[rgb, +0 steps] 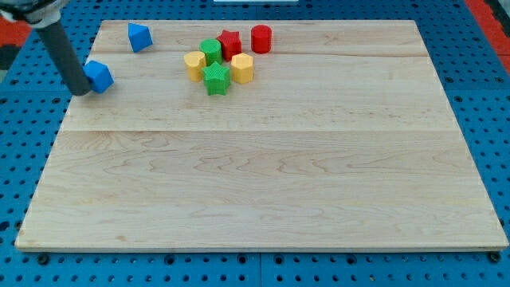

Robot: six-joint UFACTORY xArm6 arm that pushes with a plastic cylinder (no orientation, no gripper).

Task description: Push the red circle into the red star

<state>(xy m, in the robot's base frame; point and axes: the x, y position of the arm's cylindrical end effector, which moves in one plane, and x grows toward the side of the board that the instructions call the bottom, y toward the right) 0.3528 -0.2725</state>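
The red circle (260, 38) stands near the view's top, just right of the red star (229, 43), with a small gap between them. My tip (80, 91) is at the board's left edge, far left of both, touching the left side of a blue cube (100, 76). The dark rod rises from the tip up to the view's top left corner.
A green block (210, 52), a green star (216, 78), a yellow block (194, 64) and a yellow hexagon (242, 68) cluster just below and left of the red star. Another blue block (139, 37) lies at the top left. The wooden board (263, 183) lies on a blue perforated table.
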